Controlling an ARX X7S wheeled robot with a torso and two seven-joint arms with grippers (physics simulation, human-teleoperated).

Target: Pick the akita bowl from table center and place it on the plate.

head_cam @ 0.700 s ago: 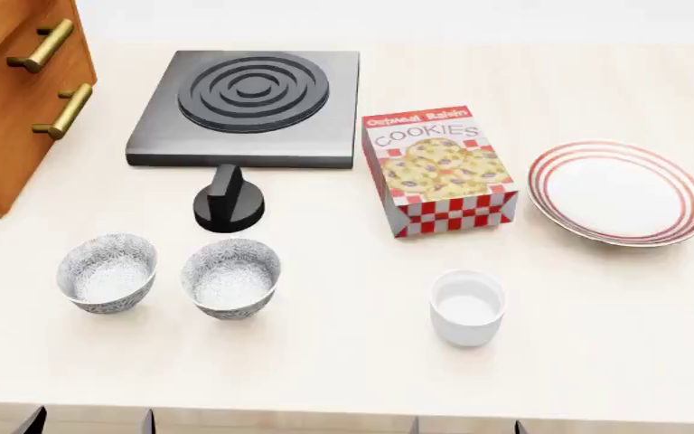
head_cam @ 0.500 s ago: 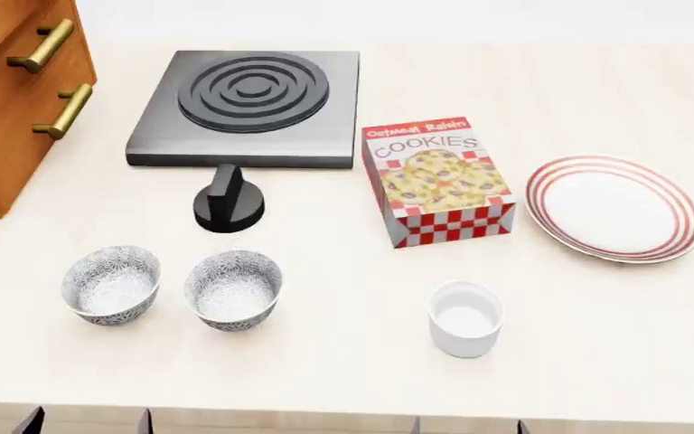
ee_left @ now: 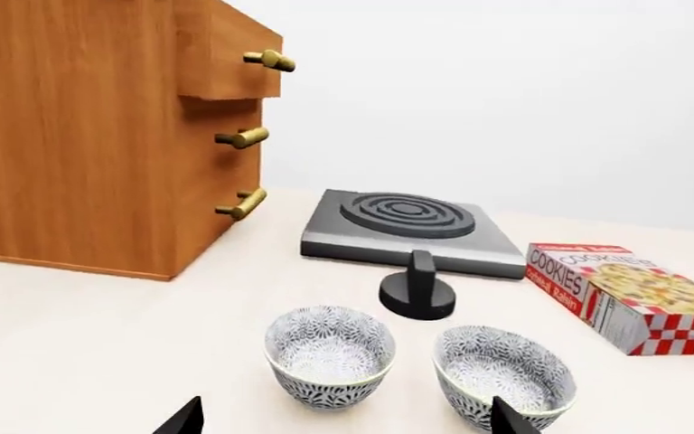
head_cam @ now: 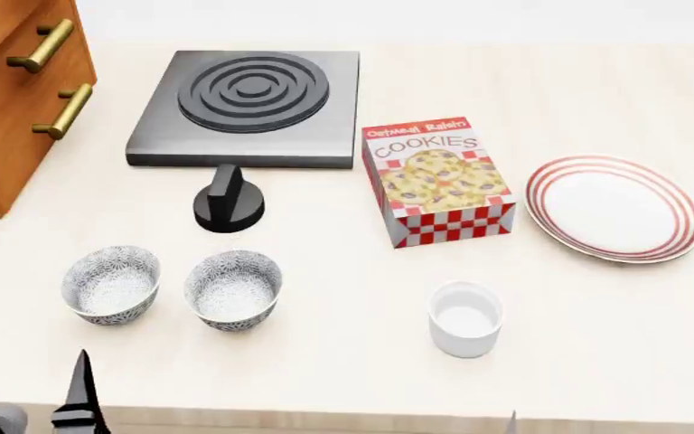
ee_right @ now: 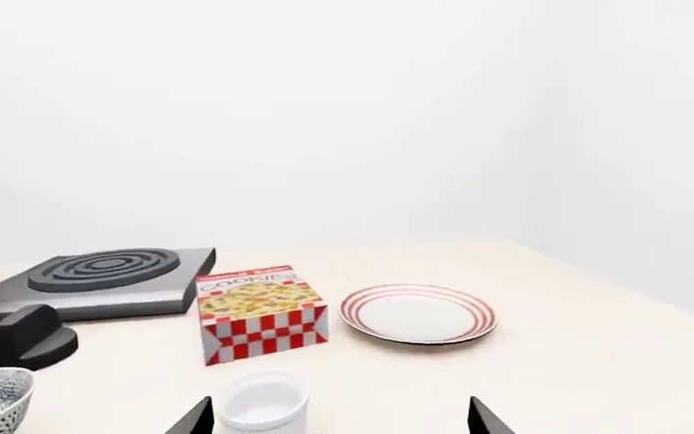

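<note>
A pale cream counter (head_cam: 588, 362) fills the room's middle, with plain white walls behind it. At the far left stands a wooden cabinet (head_cam: 10, 99) with gold handles. A dark burner (head_cam: 248, 107) sits far back, and a black knob (head_cam: 228, 201) stands just in front of it. A cookie box (head_cam: 437, 179) lies right of the knob. The plate (head_cam: 613, 208) rests at the right, well apart from the bowls. Two speckled bowls sit side by side near the front left. The bowl (head_cam: 234, 289) nearer the middle is upright, beside its twin (head_cam: 111, 284). A white cup (head_cam: 465, 317) stands near the front.

The left claw (ee_left: 341, 418) is spread wide and holds nothing. The right claw (ee_right: 339, 416) is spread wide too.
</note>
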